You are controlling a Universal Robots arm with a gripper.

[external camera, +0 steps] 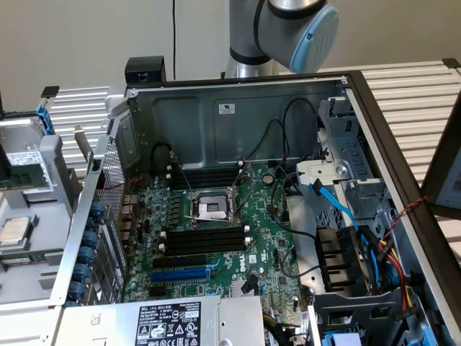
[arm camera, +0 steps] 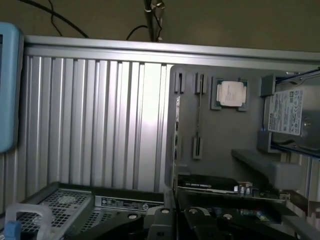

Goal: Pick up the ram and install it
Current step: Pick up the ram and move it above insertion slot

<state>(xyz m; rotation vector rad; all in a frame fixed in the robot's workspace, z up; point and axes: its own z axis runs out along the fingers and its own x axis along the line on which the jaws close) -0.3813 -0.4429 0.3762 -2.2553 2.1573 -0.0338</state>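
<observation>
Exterior view: robot arm (external camera: 288, 25), grey with a pale blue joint cap, above the rear wall of an open computer case (external camera: 374, 115) lying on a ribbed metal table (external camera: 410, 94). Inside the case: green motherboard (external camera: 216, 256); bare processor socket (external camera: 210, 207) at its middle; two banks of black memory slots (external camera: 205, 238) with white end clips, one on either side of the socket; blue expansion slot (external camera: 180, 274) beside the nearer bank; blue cable (external camera: 338, 205) and bundled wires towards the exterior view's right; labelled power supply (external camera: 169, 321) at the near edge. Grey parts tray (external camera: 50, 180) outside the case, at the exterior view's left, bearing a processor (external camera: 14, 229). Wrist view: gripper (arm camera: 175, 222), dark parts at the frame edge, claw state cannot be told. The same tray, with processor, a labelled hard drive (arm camera: 287, 112) standing just beside it, and the ram (arm camera: 199, 112), seen edge-on as a thin strip at the gripper, above the tray and outside the case.
</observation>
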